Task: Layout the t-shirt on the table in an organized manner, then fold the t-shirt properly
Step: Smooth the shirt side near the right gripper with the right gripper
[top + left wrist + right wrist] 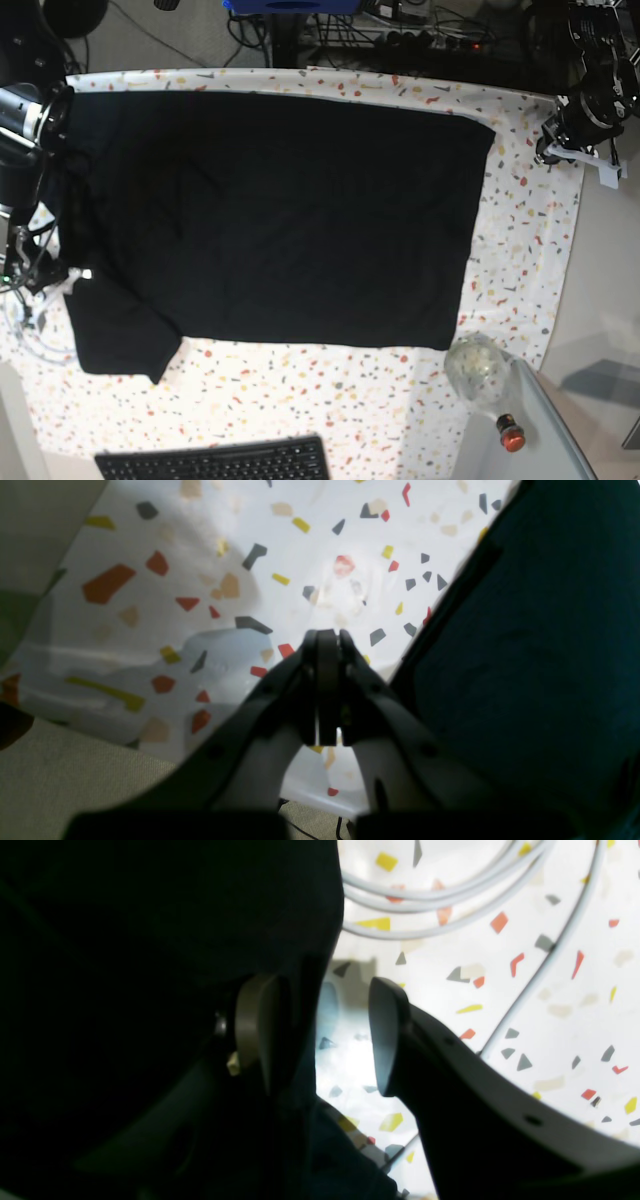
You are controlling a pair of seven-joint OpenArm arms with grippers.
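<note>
A matt, soft black cloth is seen in the t-shirt, a smooth speckled cloth with a faint sheen on the table, glossy white plastic on the cables, and clear glass in the bottle.

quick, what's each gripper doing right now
Left gripper: closed, holding nothing, over the table beside the t-shirt.
Right gripper: open, the t-shirt's edge between its jaws, not clamped.

The t-shirt is plain black; the table is white with red, yellow and grey flecks.
</note>
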